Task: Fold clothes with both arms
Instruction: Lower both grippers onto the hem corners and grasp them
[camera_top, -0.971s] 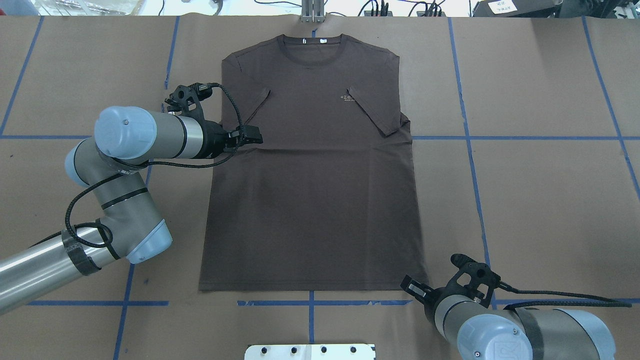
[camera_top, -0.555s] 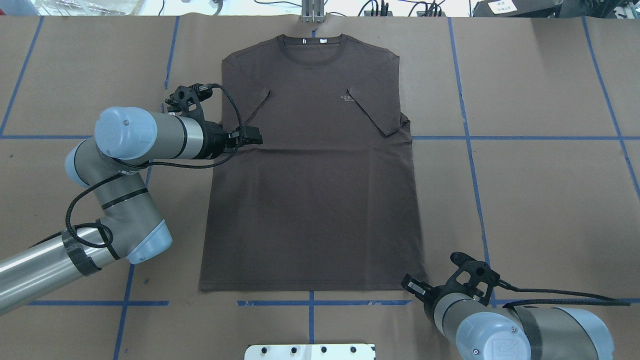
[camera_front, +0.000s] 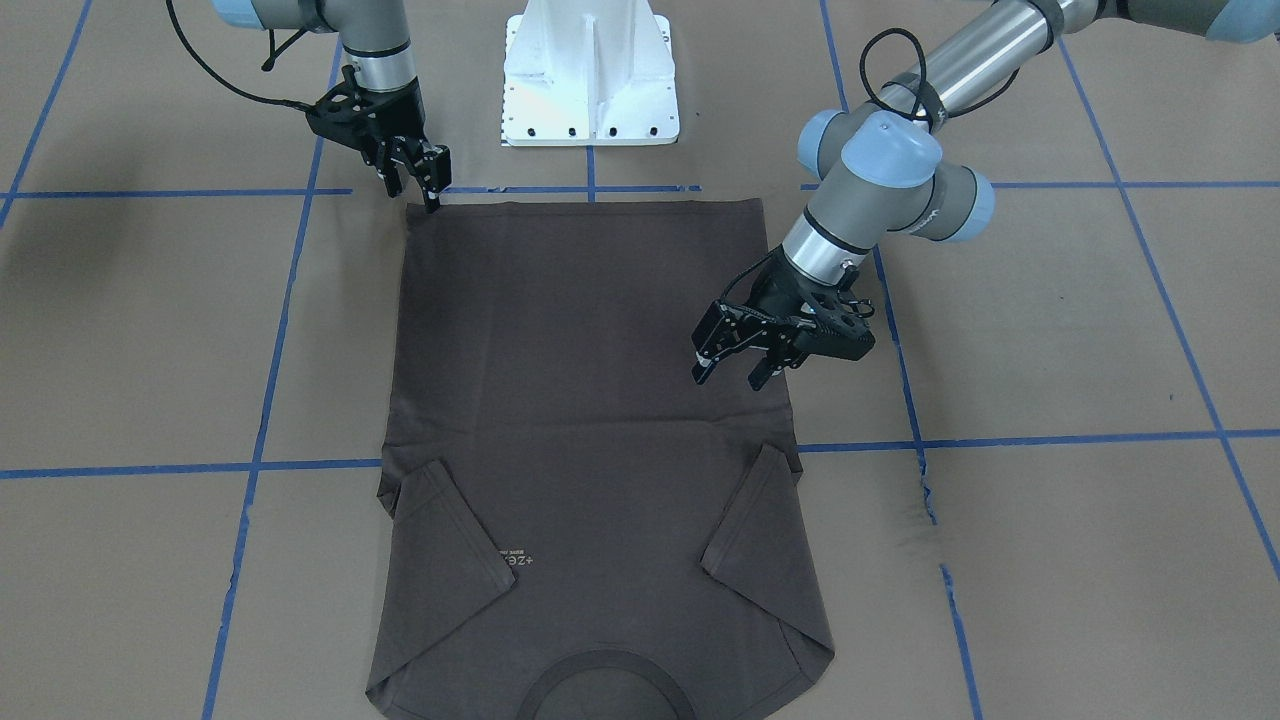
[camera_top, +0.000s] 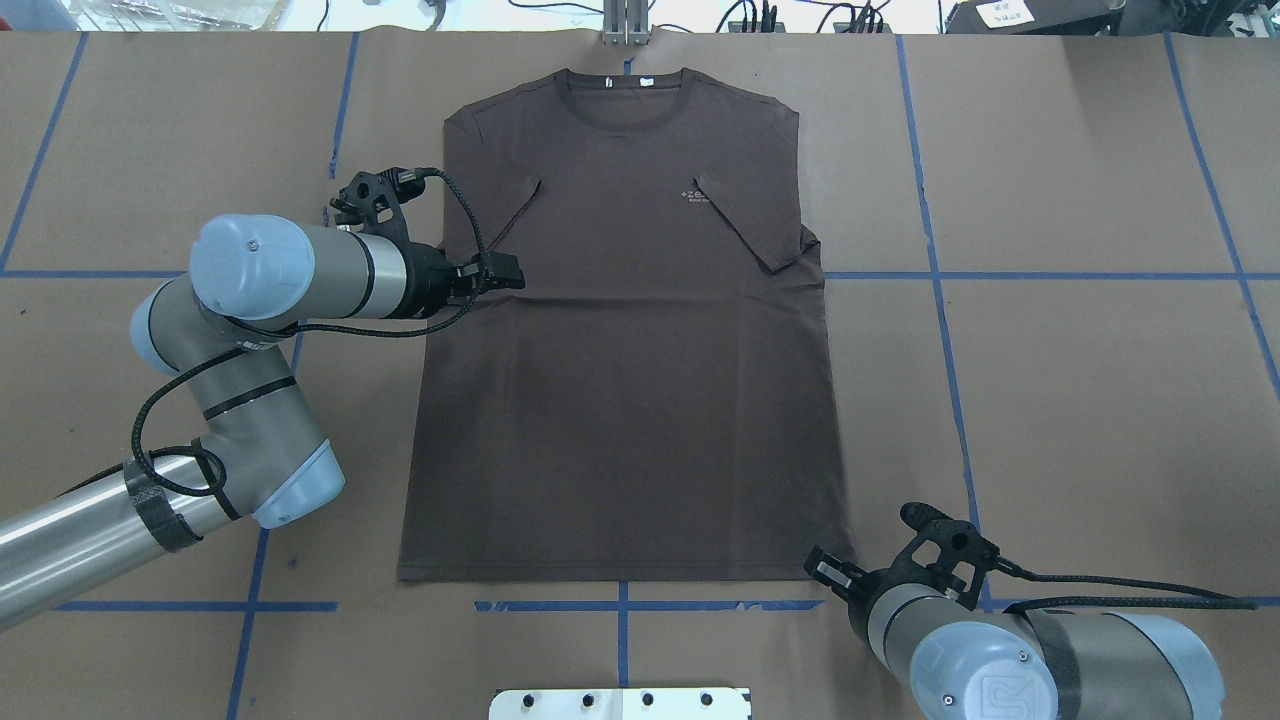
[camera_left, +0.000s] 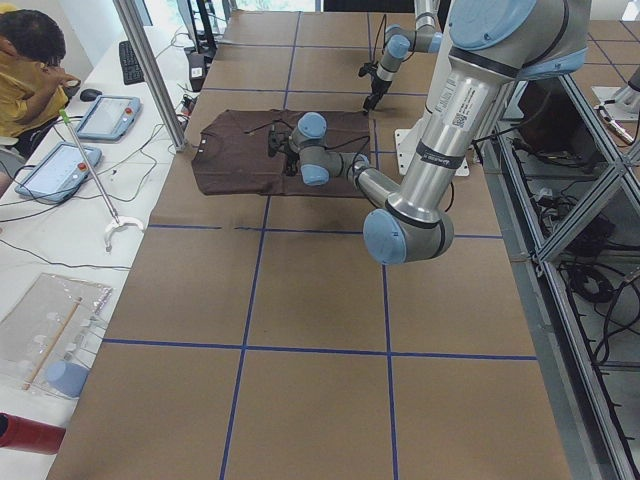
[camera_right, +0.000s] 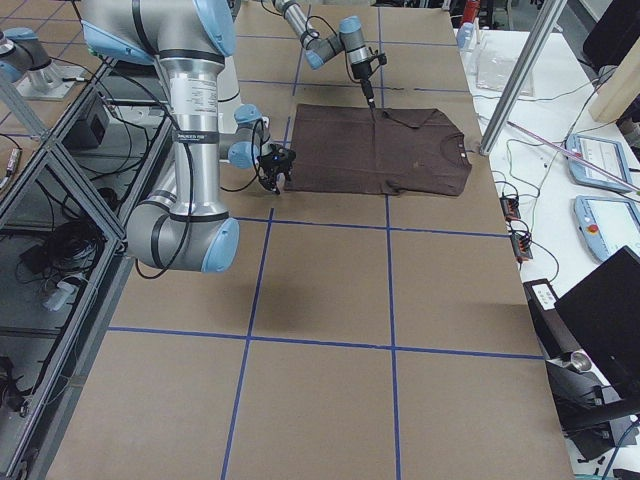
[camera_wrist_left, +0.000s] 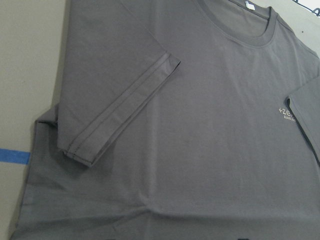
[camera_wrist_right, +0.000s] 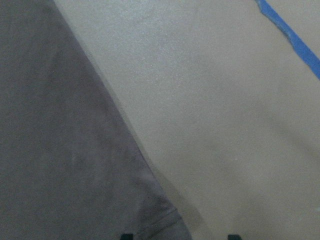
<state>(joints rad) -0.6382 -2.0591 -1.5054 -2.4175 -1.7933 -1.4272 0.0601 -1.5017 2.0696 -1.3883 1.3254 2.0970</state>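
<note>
The dark grey-brown T-shirt (camera_top: 620, 380) lies flat on the table with its collar at the far edge and both sleeves folded inward over the chest. My left gripper (camera_front: 732, 378) hovers open and empty over the shirt's left side edge, just below the folded sleeve (camera_wrist_left: 115, 110). It also shows in the overhead view as the left gripper (camera_top: 505, 272). My right gripper (camera_front: 428, 190) is at the near right hem corner (camera_wrist_right: 160, 220), low over it. Its fingertips (camera_wrist_right: 126, 236) stand apart on either side of that corner, so it is open.
The white pedestal base (camera_front: 590, 75) stands just behind the hem. Blue tape lines (camera_top: 940, 275) cross the brown table paper. A metal post (camera_top: 625, 25) rises beyond the collar. A person (camera_left: 25, 60) sits at a side table with tablets.
The right arm has edged very slightly at the hem corner. The left arm and the shirt have not moved.
</note>
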